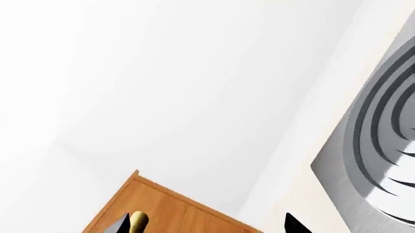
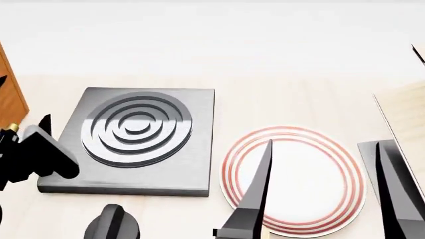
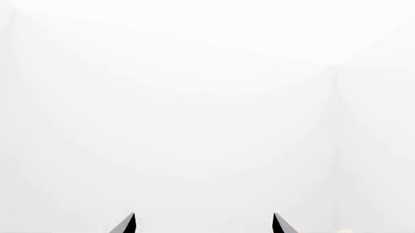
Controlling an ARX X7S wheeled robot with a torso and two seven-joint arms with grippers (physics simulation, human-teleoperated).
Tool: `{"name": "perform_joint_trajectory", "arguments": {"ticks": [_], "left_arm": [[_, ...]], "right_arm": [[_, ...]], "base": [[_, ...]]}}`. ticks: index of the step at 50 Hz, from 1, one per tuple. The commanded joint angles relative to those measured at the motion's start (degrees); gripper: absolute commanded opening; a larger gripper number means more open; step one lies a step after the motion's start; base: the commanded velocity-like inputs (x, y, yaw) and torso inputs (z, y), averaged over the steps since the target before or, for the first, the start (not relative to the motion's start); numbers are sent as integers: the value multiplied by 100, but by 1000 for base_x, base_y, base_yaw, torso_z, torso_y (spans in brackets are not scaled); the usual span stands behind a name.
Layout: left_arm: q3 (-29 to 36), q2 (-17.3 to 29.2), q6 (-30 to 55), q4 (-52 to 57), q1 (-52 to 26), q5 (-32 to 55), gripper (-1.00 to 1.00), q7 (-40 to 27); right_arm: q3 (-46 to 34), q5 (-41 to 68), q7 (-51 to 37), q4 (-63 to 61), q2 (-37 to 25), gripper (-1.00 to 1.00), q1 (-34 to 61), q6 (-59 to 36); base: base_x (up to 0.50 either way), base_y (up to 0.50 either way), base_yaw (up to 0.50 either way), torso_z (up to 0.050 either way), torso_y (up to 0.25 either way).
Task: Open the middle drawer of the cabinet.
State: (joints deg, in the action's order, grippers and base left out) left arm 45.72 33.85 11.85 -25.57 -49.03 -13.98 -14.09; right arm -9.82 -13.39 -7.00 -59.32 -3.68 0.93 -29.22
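Two dark fingertips of the left claw [image 1: 207,224] show at the edge of the left wrist view, spread wide with nothing between them; one tip sits just beside a brass bar handle [image 1: 138,221], of which only the rounded end shows against the orange-brown front of the cabinet [image 1: 165,211]. Whether that handle belongs to the middle drawer I cannot tell from this sliver, and the bar's long axis cannot be read from its end alone. A grey hob plate [image 1: 372,160] with ringed grooves stands off to the other side. From the head camera, the cabinet [image 2: 10,92] is a narrow strip at the far left edge of the worktop [image 2: 292,94], and the left arm reaches toward it, so the left claw [image 2: 10,137] is by far the nearer one; a glint of brass shows right at its tip. The hob plate [image 2: 136,139] lies between the arms, with a red-ringed plate [image 2: 312,177] to its right holding nothing. The right claw [image 2: 325,191] hangs over that plate, well apart from the cabinet, its two fingers parted wide. From the right wrist camera, the right claw [image 3: 204,224] shows only two separated tips against blank white; no task thing appears there.
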Motion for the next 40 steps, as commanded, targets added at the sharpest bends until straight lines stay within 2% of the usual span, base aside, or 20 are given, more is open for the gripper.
{"name": "perform_joint_trajectory", "arguments": {"ticks": [1,8,21,29,40], "left_arm": [[340,-275,-479,-1433,-412,-229,100,47],[508,-340,-688,-1942,-581,-378,100,62],[652,-368,-760,-2212,-602,-431,100,254],[854,-447,-882,-2676,-738,-671,100,145],[1003,-383,-576,-2596,-783,-966,100,56]], "right_arm": [[32,60,-37,16,-42,100,-11,18],[0,52,-60,17,-67,100,-13,9],[11,128,-134,74,-139,100,-25,60],[-16,163,-182,88,-181,100,-28,68],[-17,229,-243,84,-238,100,-54,84]], "base": [[0,0,0,0,0],[0,0,0,0,0],[0,0,0,0,0],[0,0,0,0,0],[0,0,0,0,0]]}}
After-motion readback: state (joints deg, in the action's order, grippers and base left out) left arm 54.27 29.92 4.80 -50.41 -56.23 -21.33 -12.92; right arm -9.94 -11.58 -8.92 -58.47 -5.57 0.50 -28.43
